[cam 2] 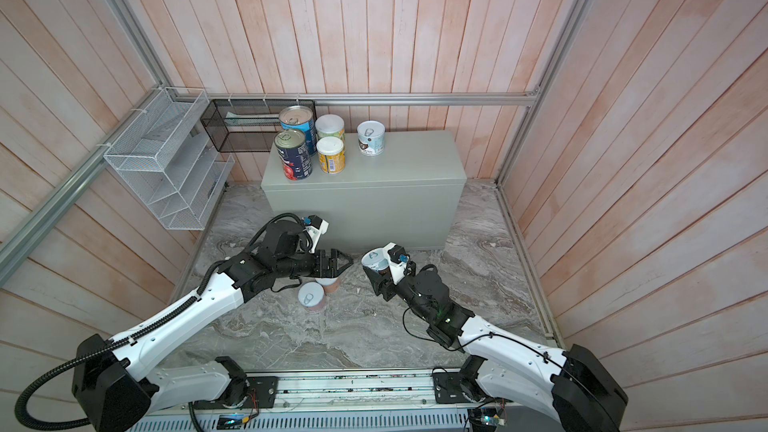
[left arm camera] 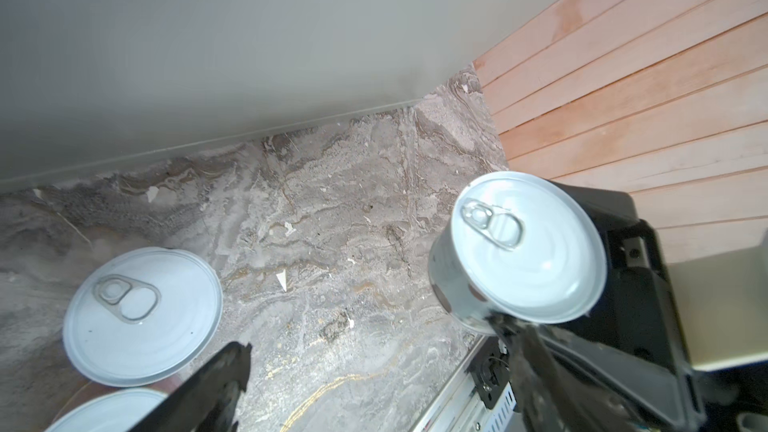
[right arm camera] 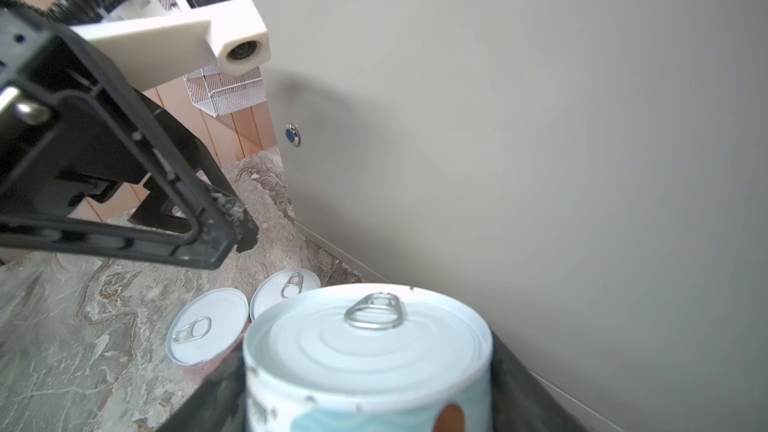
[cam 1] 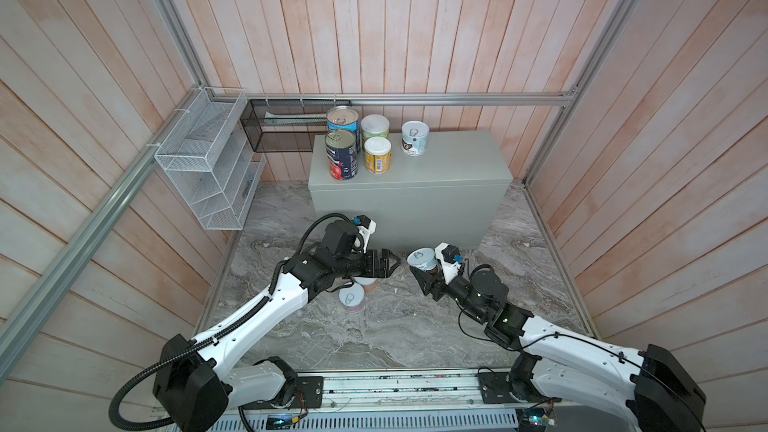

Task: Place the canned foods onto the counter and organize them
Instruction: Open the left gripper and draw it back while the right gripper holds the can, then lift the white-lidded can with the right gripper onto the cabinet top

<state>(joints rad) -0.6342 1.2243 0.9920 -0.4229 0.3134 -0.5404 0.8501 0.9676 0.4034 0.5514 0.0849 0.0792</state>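
- Five cans (cam 1: pixel 377 155) on counter (cam 1: pixel 436 176), beyond both claws.
- Right claw (cam 1: pixel 424 270) grips sixth can (cam 1: pixel 421 257).
- Left claw (cam 1: pixel 391 263) spread, empty; two cans (cam 1: pixel 351 296) wait beneath it.

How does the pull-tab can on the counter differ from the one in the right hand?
The counter can stands on the counter; the held can hangs above the floor. The counter can is free; the held can is clamped in the right hand. Both are short, pale, pull-tab lidded.
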